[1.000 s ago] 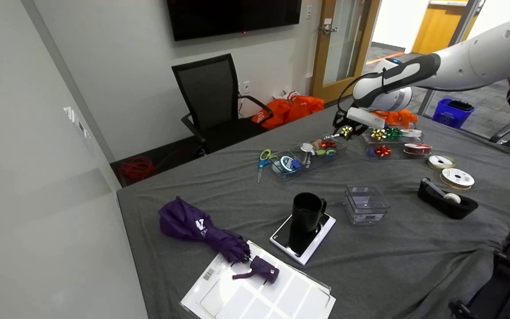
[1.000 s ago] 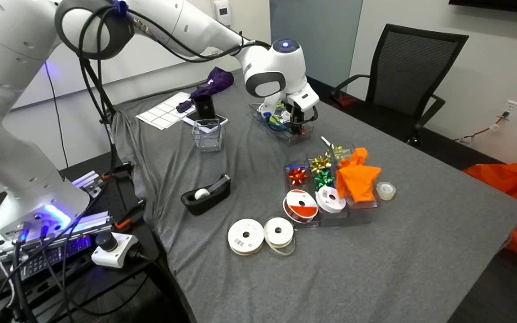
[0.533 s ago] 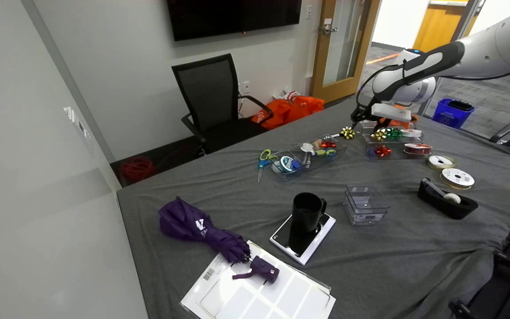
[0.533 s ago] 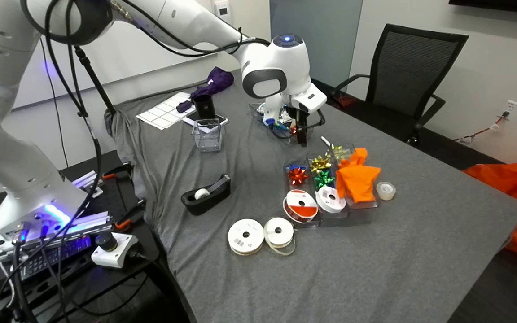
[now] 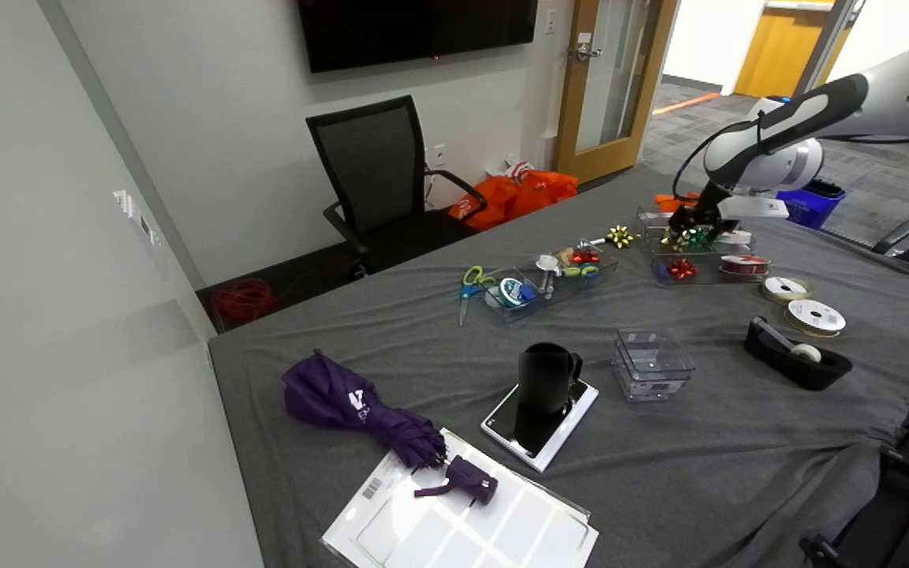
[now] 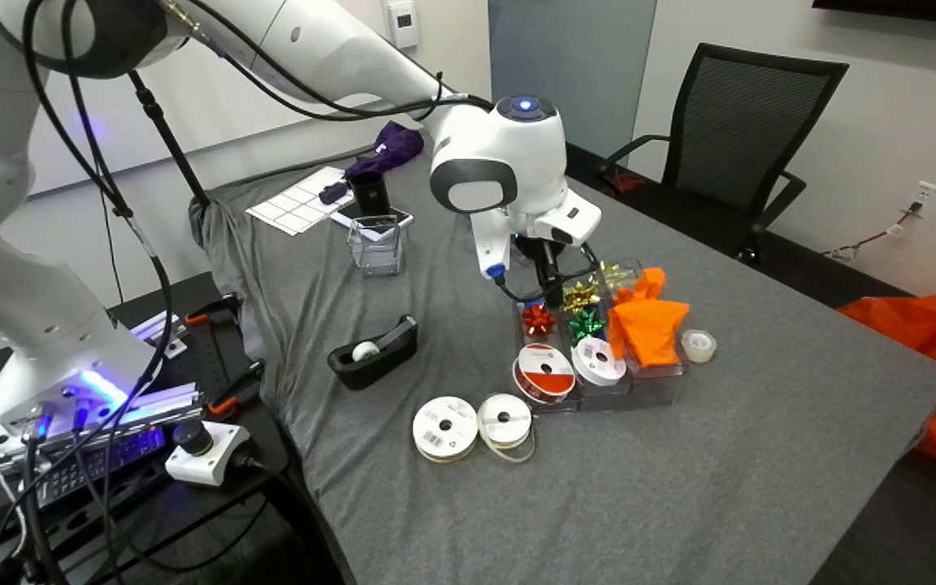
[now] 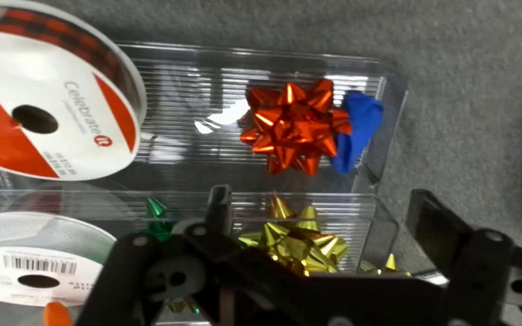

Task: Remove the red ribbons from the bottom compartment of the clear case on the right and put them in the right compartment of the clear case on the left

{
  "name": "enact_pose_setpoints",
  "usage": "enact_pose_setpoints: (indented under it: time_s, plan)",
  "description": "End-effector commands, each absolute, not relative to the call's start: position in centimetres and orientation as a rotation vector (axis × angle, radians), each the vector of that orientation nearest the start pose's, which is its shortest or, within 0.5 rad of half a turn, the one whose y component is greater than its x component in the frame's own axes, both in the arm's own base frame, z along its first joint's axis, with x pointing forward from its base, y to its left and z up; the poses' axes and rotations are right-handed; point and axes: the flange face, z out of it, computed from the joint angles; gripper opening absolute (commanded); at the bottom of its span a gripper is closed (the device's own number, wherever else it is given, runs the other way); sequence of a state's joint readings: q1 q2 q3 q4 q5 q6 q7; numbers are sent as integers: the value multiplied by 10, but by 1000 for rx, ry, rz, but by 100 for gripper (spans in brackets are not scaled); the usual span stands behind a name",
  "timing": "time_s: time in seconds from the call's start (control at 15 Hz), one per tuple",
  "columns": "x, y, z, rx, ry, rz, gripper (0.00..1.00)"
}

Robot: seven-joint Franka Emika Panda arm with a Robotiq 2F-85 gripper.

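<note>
In the case (image 7: 243,51), bare floor (image 7: 181,81) lies between the plaid spool (image 7: 61,90) and red bow (image 7: 295,127). A blue scrap (image 7: 360,127) crowds the bow's other side.

Within one second, I swing my gripper (image 7: 321,206) by remote from near the left clear case (image 5: 516,313) to above one end of the right clear case (image 6: 630,396). In an exterior view, the robot arm (image 6: 509,154) now screens nearly all of the left clear case; in an exterior view, it overlaps the blue bin (image 5: 807,208), previously in full sight.
</note>
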State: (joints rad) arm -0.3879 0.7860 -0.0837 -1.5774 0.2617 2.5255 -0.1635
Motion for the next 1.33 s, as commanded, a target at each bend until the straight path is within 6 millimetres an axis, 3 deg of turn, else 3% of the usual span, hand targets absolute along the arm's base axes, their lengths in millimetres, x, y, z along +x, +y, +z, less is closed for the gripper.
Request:
enact_pose_setpoints:
  time_s: [0.0, 0.27, 1.27]
  plan:
    - [615, -326, 189, -3015, 575, -255, 100]
    - [610, -330, 178, -3032, 541, -214, 100]
    - [610, -333, 172, -3055, 574, -198, 100]
